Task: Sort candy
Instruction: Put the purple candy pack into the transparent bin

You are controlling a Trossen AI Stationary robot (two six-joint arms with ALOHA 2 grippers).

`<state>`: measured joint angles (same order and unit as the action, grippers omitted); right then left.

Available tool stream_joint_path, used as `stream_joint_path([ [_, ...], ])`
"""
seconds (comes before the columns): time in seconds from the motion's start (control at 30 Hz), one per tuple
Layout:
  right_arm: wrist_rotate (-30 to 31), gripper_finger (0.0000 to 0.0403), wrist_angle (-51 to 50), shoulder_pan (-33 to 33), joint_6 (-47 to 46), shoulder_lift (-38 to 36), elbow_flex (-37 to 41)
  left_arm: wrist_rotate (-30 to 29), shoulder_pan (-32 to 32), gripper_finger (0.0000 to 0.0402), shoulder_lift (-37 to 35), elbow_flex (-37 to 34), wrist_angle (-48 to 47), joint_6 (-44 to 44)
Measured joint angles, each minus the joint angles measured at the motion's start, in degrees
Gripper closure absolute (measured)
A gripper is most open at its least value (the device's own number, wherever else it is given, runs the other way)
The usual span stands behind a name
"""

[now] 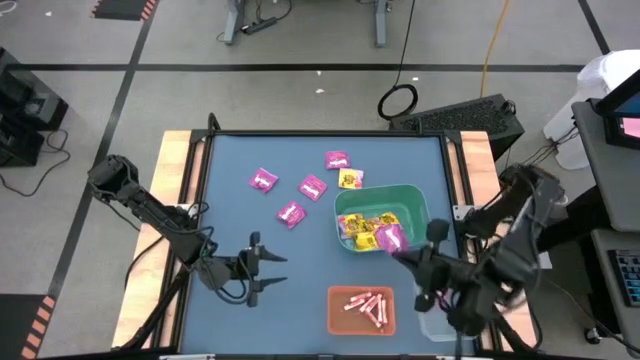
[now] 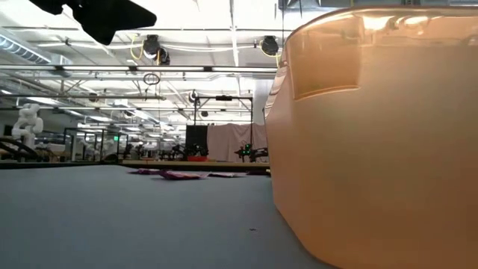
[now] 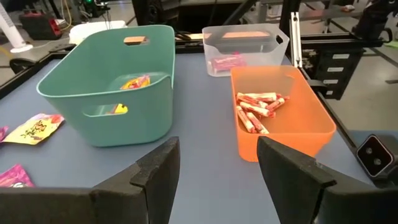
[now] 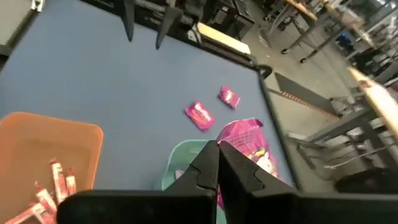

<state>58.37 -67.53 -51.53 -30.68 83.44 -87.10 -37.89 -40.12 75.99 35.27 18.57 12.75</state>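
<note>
High view: blue-topped table (image 1: 230, 160), three bins at its right side. Teal plastic bin (image 1: 412, 200) holds mixed yellow and magenta packets. Orange plastic bin (image 1: 336, 318) holds the thin pink-white candy sticks (image 1: 366, 305). Clear plastic bin (image 1: 432, 324) sits just beside it, mostly under the right arm. Four loose magenta square packets (image 1: 264, 180) and one yellow square packet (image 1: 350, 179) lie on the mat left of and behind the teal bin. Right gripper (image 1: 398, 248) hangs over the teal bin's near edge, clenched on a magenta wrapped packet (image 1: 391, 238). Left gripper (image 1: 277, 272) waits low at the table's front, fingers spread, nothing in them.

Low view: orange bin wall fills the right side; a few magenta packets show far across the mat. Little use here.

Left wrist view: both fingers apart and empty, facing the teal and orange bins. The clear bin behind them appears to hold one magenta packet, though that is hard to confirm.

Right wrist view: jaws pinched together on the magenta packet's edge, most of the wrapper hanging free past the tips.

Step in hand, as I read it: carry the magenta to the clear bin. Grip is on an edge only, so move slowly, stay above the bin rims, centre over the clear bin and release low.
</note>
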Motion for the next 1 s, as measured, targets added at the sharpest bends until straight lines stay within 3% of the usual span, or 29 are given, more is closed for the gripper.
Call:
stream_joint_path([
  [0.13, -3.8, 0.0403, 25.3, 3.1, 9.8, -9.4, 17.4, 0.0, 0.0, 0.0182, 0.0, 0.0, 0.0, 0.3],
  [0.27, -14.1, 0.0403, 53.9, 7.1, 23.1, -15.9, 31.7, 0.0, 0.0, 0.0182, 0.0, 0.0, 0.1, 0.3],
  [0.4, -23.4, 0.0403, 78.6, 11.4, 32.4, -20.2, 41.7, 0.0, 0.1, 0.0182, 0.0, 0.0, 0.3, 0.4],
  [0.53, -31.7, 0.0403, 96.1, 15.8, 37.8, -21.1, 48.3, 0.0, 0.0, 0.0182, 0.0, 0.0, 0.3, 0.5],
  [0.67, -35.8, 0.0403, 104.2, 18.2, 43.3, -21.3, 51.0, 0.0, 0.0, 0.0182, 0.0, 0.0, 0.2, 1.9],
  [1.0, -36.3, 0.0403, 102.0, 18.2, 49.6, -21.2, 51.1, 0.0, 0.0, 0.0182, 0.0, 0.0, 0.2, 1.9],
])
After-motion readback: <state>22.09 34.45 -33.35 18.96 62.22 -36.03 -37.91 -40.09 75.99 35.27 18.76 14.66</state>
